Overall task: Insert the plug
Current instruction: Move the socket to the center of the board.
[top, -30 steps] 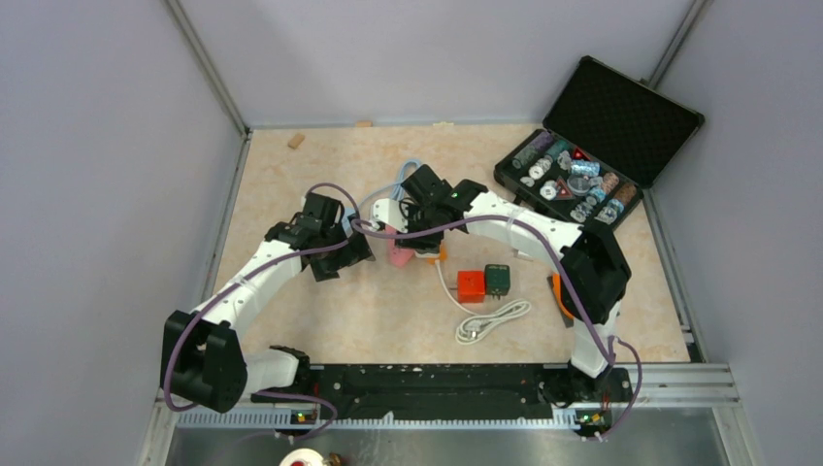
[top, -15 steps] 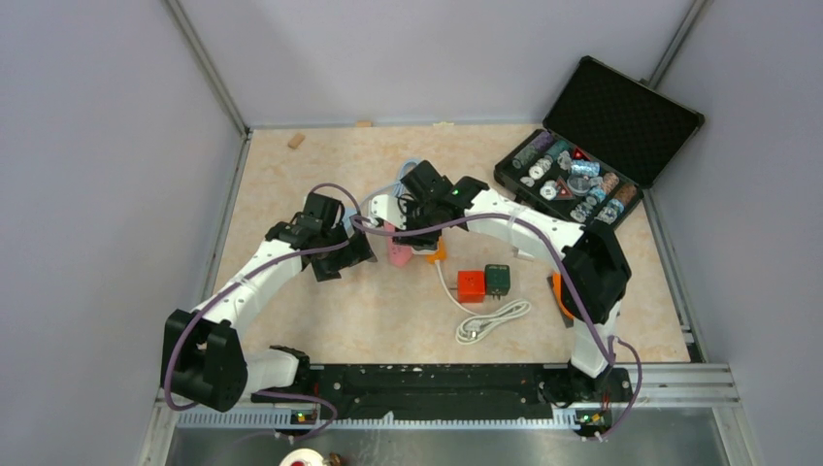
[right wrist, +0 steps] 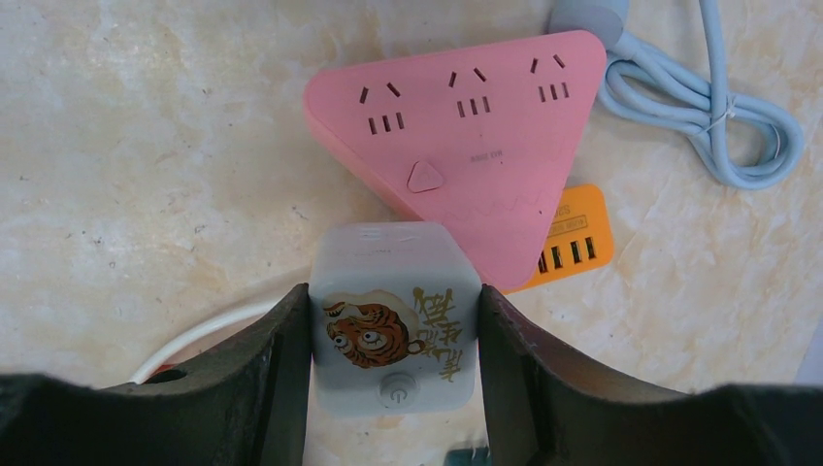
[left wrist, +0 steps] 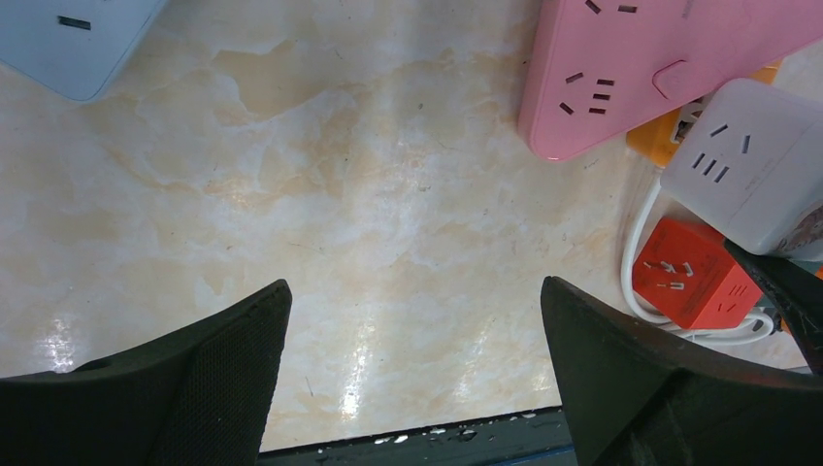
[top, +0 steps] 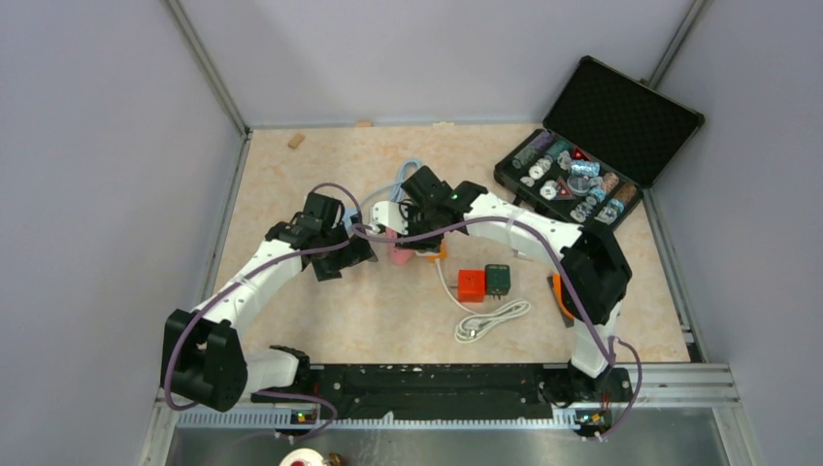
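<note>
Socket cube (right wrist: 395,320), white with tiger sticker, pinched by right gripper (right wrist: 390,296); left gripper (left wrist: 415,291) spread wide

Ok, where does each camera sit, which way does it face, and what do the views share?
Top external: fixed above and behind the bases, looking down on the table; left arm and right arm show whole.
Left wrist: on the left arm, facing down at the table; left gripper open at the bottom.
Right wrist: on the right arm, facing down; right gripper clamps the white socket cube.
Shared: both wrist views show the pink power strip and that cube.
</note>
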You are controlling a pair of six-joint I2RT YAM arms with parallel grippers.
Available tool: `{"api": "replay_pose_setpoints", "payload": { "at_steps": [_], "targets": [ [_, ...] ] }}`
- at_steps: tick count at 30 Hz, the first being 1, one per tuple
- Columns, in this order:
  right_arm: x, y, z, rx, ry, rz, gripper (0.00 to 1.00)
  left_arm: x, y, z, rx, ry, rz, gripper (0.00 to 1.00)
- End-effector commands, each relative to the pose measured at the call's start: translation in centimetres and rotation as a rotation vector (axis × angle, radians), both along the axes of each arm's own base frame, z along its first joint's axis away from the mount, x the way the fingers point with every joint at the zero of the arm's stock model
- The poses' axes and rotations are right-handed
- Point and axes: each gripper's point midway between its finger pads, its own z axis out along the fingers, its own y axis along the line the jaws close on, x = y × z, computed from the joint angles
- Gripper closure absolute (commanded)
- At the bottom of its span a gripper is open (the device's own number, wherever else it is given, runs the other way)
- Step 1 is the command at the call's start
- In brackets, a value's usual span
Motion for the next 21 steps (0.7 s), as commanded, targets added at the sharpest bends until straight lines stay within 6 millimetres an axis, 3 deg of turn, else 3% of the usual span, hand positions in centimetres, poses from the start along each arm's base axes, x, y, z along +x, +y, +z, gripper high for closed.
{"api": "replay_pose_setpoints", "payload": {
  "at_steps": [1,15,21],
  "targets": [
    [-0.8,-1.5,-0.5,-0.049,0.0,0.012,1.0,0.7,-0.4,0.0,-0.019,-0.021,-0.009,0.03],
    [-4.0,-6.8,-4.3,-0.191,0.208,-0.116,1.0,0.7,-1.5,0.4,-0.07,-0.029,-0.037,0.05],
    [-4.4,-7.5,-4.4,-0.161,0.271,-0.168,1.0,0.5,-4.9,1.0,-0.151,-0.062,-0.168,0.12]
  ]
}}
